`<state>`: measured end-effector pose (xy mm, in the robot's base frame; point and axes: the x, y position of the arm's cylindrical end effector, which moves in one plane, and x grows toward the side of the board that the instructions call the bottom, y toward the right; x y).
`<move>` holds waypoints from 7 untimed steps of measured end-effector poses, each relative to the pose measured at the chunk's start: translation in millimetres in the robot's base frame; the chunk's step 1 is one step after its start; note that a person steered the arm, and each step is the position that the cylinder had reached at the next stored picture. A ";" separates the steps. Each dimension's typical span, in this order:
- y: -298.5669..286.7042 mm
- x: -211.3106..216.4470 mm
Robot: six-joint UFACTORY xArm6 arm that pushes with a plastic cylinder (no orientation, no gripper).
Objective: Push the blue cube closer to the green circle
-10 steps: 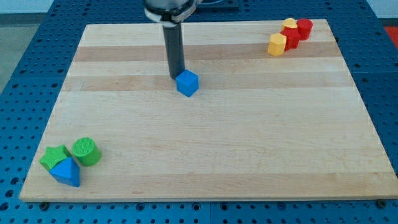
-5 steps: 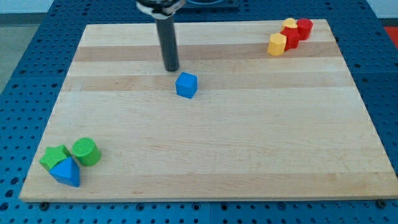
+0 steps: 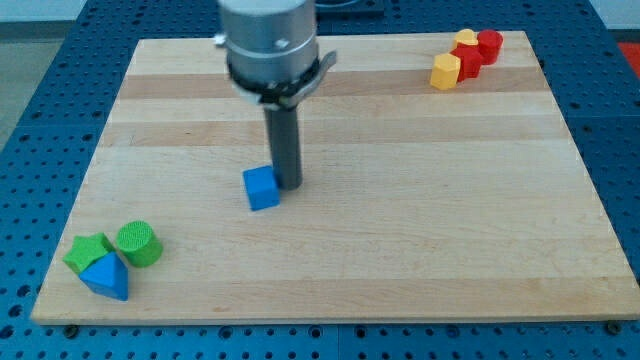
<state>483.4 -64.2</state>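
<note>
The blue cube (image 3: 261, 188) lies on the wooden board, left of centre. My tip (image 3: 288, 184) is right against the cube's right side, a little toward the view's top. The green circle, a short green cylinder (image 3: 137, 243), stands near the board's bottom-left corner, well down and left of the cube.
A green star-like block (image 3: 88, 253) and a blue triangular block (image 3: 106, 276) sit beside the green cylinder. Yellow blocks (image 3: 446, 70) and red blocks (image 3: 480, 48) cluster at the board's top right. The board's edge (image 3: 320, 320) runs along the view's bottom.
The tip came from the cube's upper left to its right side. The blue cube has slid down and left, toward the green cylinder.
</note>
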 end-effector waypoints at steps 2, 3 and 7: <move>-27.8 54.5; -24.5 54.1; -36.9 1.4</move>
<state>484.7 -101.1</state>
